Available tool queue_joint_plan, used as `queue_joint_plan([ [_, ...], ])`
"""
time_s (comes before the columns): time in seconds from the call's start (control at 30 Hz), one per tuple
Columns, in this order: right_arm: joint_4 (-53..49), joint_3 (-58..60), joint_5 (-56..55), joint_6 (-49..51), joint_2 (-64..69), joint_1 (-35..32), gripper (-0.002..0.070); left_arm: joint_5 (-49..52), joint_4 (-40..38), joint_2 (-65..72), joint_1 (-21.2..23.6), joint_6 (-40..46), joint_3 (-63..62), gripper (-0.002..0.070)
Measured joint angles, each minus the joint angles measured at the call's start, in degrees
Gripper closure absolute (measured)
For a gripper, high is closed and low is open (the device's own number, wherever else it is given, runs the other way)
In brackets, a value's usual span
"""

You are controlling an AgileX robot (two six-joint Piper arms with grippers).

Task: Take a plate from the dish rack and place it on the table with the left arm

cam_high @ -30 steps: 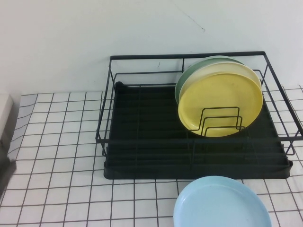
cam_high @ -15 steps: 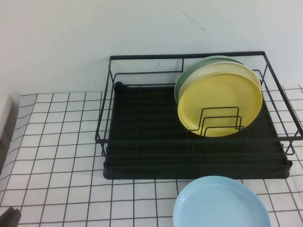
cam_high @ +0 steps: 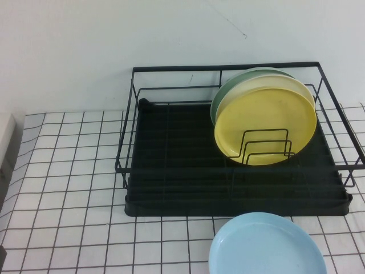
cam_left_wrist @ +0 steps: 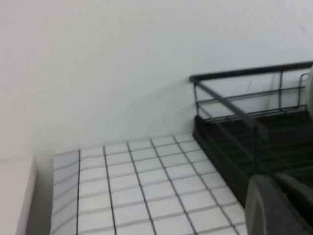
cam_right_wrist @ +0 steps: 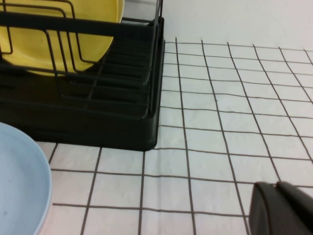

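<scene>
The light sky-blue plate (cam_high: 267,245) lies flat on the white grid table (cam_high: 68,171), just in front of the black wire dish rack (cam_high: 228,67). It also shows in the right wrist view (cam_right_wrist: 19,186). My left gripper (cam_left_wrist: 275,185) is shut and empty. It is moving well above the table beside the rack's left end (cam_left_wrist: 230,147), far from the plate, and is outside the high view. My right gripper (cam_right_wrist: 276,188) is shut and empty over the table, to the right of the rack's corner (cam_right_wrist: 146,132) and the plate.
A yellow plate (cam_high: 265,123) stands upright in the rack's wire dividers, with a pale plate and a green plate (cam_high: 242,80) behind it. The rack's left half is bare ribbed tray. A white wall stands behind. A pale block (cam_high: 5,137) sits at the table's left edge.
The dark left arm at the left edge of the high view has drawn back toward the bottom-left corner and almost left that view. The plates and rack have not moved.
</scene>
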Motion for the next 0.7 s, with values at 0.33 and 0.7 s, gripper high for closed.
queue_joint_plan([
  [0.33, 0.00, 0.00, 0.00, 0.00, 0.00, 0.00, 0.0678, 14.90, 35.73, -0.11, 5.46, -40.00, -0.11, 0.0677],
  [0.7, 0.00, 0.00, 0.00, 0.00, 0.00, 0.00, 0.0678, 15.28, 39.64, -0.16, 5.50, -43.87, -0.11, 0.0677],
])
